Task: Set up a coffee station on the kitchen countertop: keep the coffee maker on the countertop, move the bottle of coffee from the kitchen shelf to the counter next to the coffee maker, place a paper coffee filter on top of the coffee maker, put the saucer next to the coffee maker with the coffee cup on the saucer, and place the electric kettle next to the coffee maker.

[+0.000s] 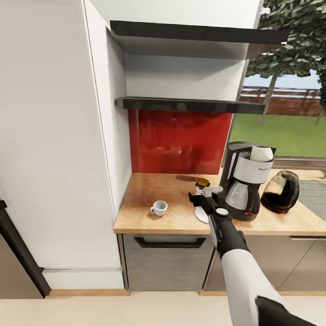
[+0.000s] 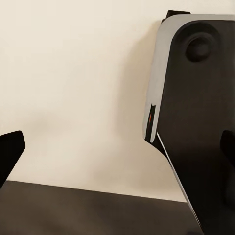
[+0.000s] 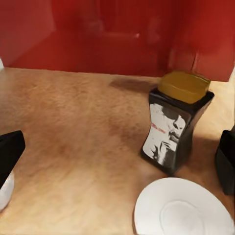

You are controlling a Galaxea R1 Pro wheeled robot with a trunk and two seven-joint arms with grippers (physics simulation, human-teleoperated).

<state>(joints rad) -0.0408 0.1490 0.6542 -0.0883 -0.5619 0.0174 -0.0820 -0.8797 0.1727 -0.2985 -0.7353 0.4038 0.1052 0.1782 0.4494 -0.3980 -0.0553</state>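
Saucer point(image 3: 183, 208) lies beside coffee bottle point(image 3: 177, 125), under wide-spread right gripper point(image 1: 202, 199); cup point(image 1: 158, 208) apart.

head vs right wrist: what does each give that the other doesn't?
Head alone: the coffee maker with a paper filter on top, the electric kettle beside it, the coffee cup standing apart on the countertop, and the right arm's reach. Right wrist alone: the coffee bottle's printed label, the saucer's empty face. Both: bottle, saucer, red backsplash, right gripper, open.
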